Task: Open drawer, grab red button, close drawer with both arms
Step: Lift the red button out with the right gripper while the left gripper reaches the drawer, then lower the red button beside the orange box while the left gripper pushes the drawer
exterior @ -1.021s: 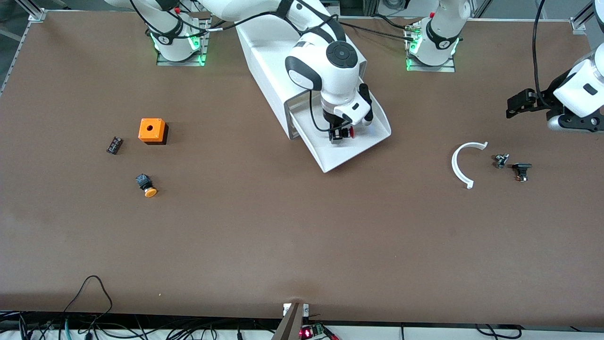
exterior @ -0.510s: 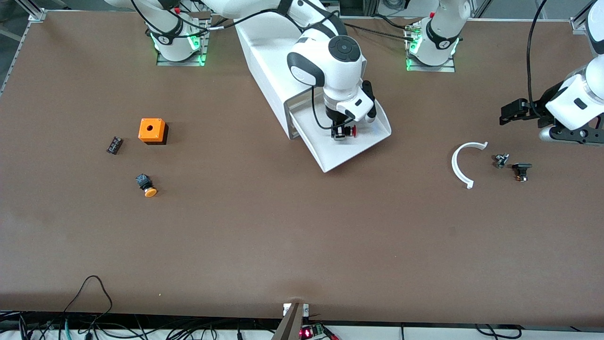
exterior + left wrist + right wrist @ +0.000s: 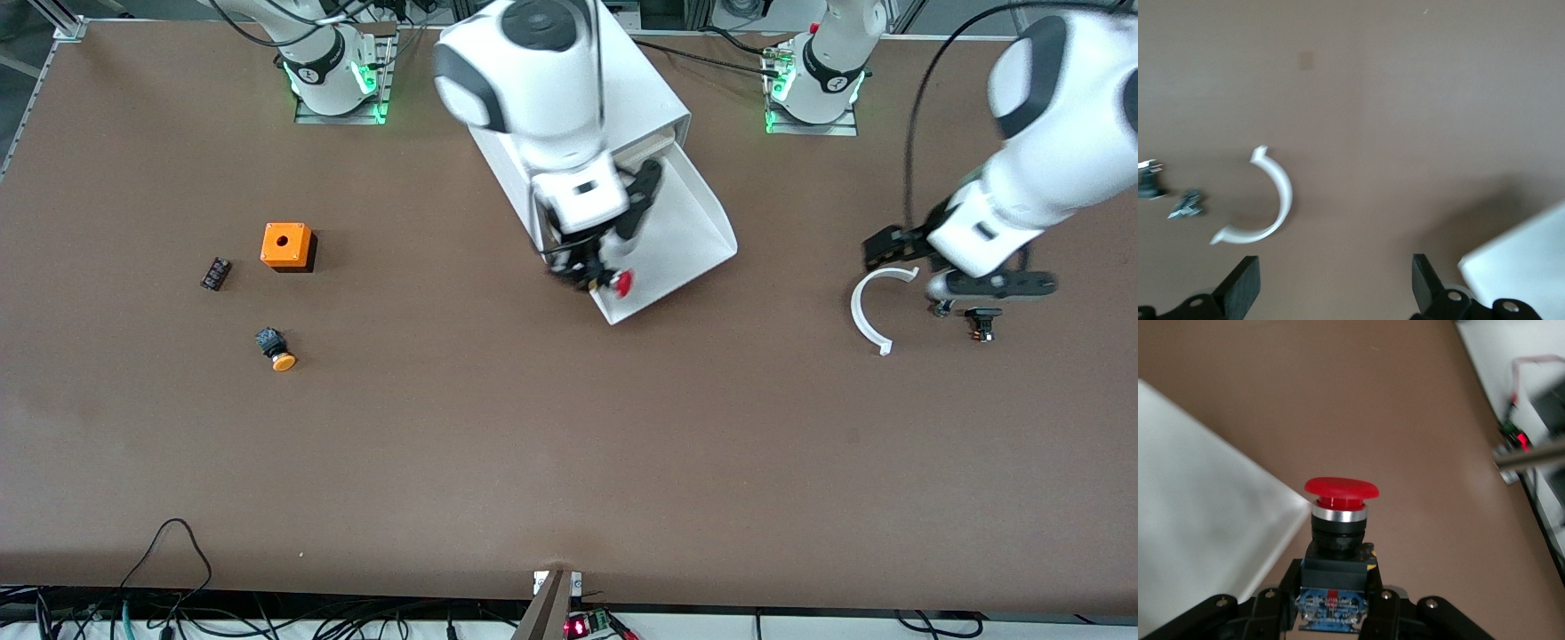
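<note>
1. Clutter toward the right arm's end of the table: a small black part, an orange cube with a hole in its top, and an orange-capped button lying nearer the front camera than the cube.

2. Next comes the white cabinet at mid-table, between the two arm bases. Its bottom drawer stands pulled out toward the front camera.

3. The right gripper is up in the air over the drawer's front corner, clamped on the button. In the right wrist view the fingers grip the dark body from both sides, and the red cap points away from the gripper. The button is lifted clear of the drawer floor.

4. A curved white arc lies on the table toward the left arm's end, with two small dark parts just beside it.

5. The left gripper hangs over the table above the arc and the small parts. The left wrist view shows its fingers spread apart with nothing between them, and the arc on the table below.
</note>
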You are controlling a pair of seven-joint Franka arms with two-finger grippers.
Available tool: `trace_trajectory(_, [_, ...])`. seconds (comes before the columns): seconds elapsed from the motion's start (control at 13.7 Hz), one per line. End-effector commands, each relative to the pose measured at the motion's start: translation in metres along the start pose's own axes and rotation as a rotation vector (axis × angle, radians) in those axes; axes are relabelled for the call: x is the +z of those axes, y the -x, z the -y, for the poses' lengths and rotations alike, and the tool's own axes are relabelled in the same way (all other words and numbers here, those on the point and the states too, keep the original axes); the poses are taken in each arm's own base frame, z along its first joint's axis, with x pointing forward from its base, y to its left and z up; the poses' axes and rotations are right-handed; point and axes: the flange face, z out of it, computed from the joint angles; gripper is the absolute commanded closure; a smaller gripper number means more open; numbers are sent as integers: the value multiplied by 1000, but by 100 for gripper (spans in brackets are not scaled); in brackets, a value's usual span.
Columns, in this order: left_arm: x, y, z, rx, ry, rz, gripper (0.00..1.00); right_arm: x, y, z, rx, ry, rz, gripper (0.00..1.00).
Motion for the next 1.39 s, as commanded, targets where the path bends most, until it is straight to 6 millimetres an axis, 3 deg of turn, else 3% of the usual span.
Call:
trace_trajectory(0.0, [67,6,-45,-105,51,-53,0,16,48,-62,287,10,61,86])
trace_trajectory(0.15, [115,0,-58,-171,96,-71,0,36,97,-106,486,-19,131,86])
trace_trajectory(0.36, [148,15,-97,-233,103,-45,0,82,199,-165,673,-27,277,86])
trace_trajectory(0.58, [197,67,-122,-305,62,27,0,122,267,-186,780,-52,392,86])
trace_trajectory(0.73, [207,97,-147,-349,56,45,0,157,312,-186,829,-79,430,86])
trace_trajectory(0.88, [202,115,-168,-356,47,63,0,187,343,-176,859,-81,421,86])
trace_trajectory(1.02, [195,146,-199,-316,36,101,0,207,371,-168,879,-83,419,86])
trace_trajectory(1.31, [198,205,-237,-266,22,203,0,222,383,-158,882,-93,428,86])
